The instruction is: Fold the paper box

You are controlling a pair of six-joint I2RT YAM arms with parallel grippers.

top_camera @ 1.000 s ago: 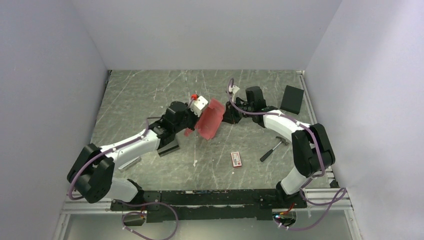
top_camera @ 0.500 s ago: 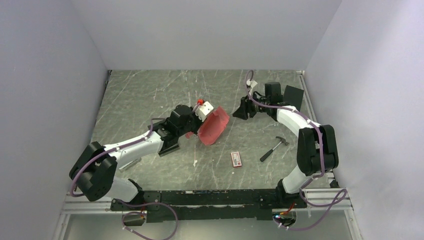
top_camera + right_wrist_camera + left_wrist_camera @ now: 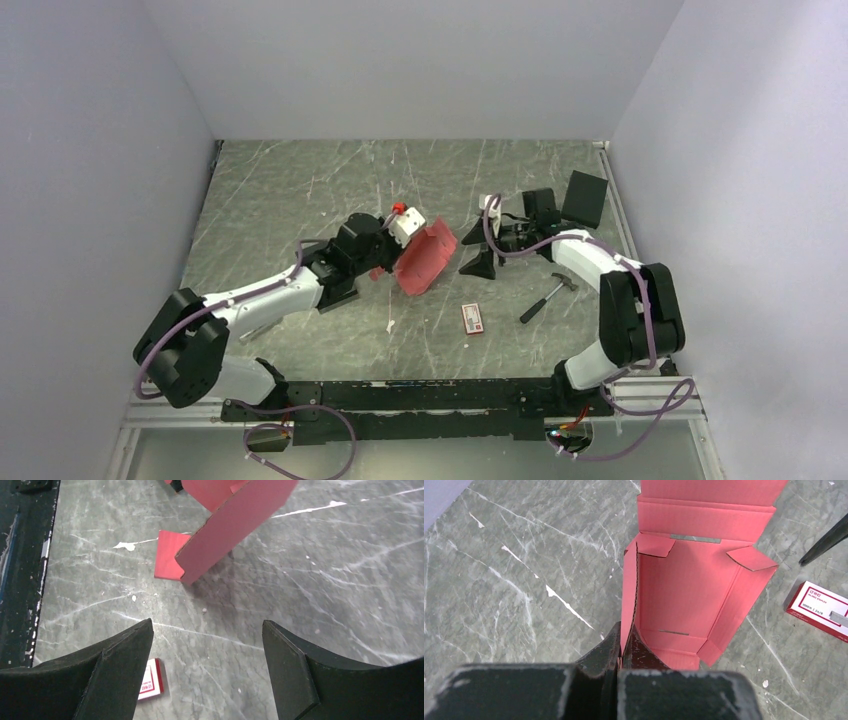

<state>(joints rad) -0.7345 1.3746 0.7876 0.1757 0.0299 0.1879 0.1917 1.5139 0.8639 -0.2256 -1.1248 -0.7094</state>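
The paper box [image 3: 425, 258] is red-pink cardboard, half formed, with raised side walls and its lid flap open. My left gripper [image 3: 388, 262] is shut on one side wall; in the left wrist view its dark fingers [image 3: 606, 647] pinch that wall's near end while the box interior [image 3: 689, 592] opens away from them. In the right wrist view the paper box [image 3: 235, 517] tilts, one flap sticking out above the table. My right gripper [image 3: 478, 262] stands open to the box's right, apart from it, with bare table between its fingers [image 3: 285, 655].
A small red-and-white printed packet [image 3: 473, 318] lies in front of the box. A hammer [image 3: 546, 297] lies right of it, and a black box [image 3: 584, 198] sits at the back right. White walls close in the grey table [image 3: 300, 190].
My right gripper has let go of the box, opened wide and drawn back to the right. The box has tipped lower in the left gripper's hold.
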